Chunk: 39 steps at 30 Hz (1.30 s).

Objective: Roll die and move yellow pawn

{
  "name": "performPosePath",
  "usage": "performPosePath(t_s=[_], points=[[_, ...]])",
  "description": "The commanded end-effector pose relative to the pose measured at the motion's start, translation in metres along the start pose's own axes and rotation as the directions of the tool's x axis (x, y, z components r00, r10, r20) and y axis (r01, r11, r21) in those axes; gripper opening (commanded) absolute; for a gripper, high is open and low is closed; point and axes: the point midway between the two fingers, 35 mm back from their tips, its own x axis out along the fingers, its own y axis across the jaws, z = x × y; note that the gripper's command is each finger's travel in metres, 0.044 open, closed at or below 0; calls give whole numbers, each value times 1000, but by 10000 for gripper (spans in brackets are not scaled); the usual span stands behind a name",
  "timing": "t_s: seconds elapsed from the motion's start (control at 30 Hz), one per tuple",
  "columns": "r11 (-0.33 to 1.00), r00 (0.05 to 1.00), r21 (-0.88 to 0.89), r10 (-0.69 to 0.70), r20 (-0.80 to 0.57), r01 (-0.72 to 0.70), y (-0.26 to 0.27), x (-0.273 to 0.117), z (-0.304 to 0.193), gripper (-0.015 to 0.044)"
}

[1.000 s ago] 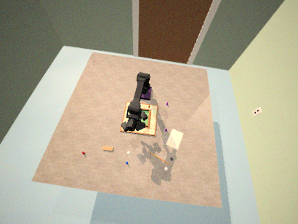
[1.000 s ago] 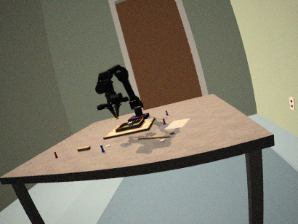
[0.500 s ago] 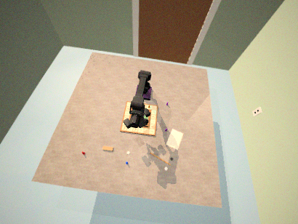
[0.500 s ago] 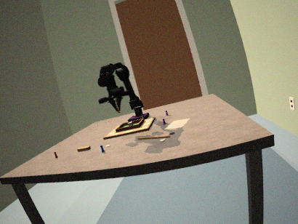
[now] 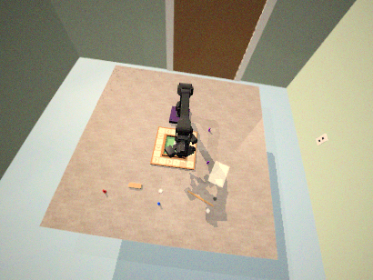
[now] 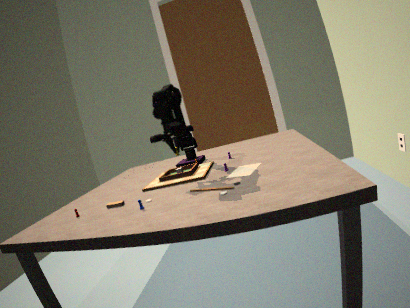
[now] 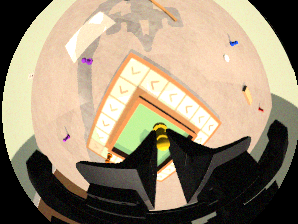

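My gripper (image 7: 160, 133) is shut on the yellow pawn (image 7: 162, 142). It holds the pawn raised above the board (image 5: 155, 159) (image 6: 150, 187) (image 7: 173, 98), over the green tray (image 5: 170, 142) (image 7: 131, 124) in the wrist view. The board's pale squares carry arrows and run around the tray. An orange pawn (image 7: 108, 157) stands at a corner of the board, close to my left finger in the wrist view. The die's top face cannot be read; the pawn and fingers cover part of the tray.
Two purple pawns (image 5: 209, 130) (image 5: 207, 163) and a pale sheet (image 5: 219, 174) lie right of the board. A blue pawn (image 5: 158, 204), a red pawn (image 5: 105, 191), an orange block (image 5: 135, 185) and a thin stick (image 5: 200, 198) are in front. A purple block (image 5: 174, 115) is behind.
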Motion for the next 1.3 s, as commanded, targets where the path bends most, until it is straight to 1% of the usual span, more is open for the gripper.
performPosePath(t_s=[0.0,0.43,0.87,1.03,1.27], points=[[1000,1000,0,-4,2,4,14,4,-1,0],[1000,1000,-16,2,-1,-2,68,26,-8,0],[1000,1000,-23,9,-1,-9,118,51,-27,0],[1000,1000,-23,9,-1,-9,120,57,-28,0],[1000,1000,-23,10,-1,-10,120,84,-28,0]])
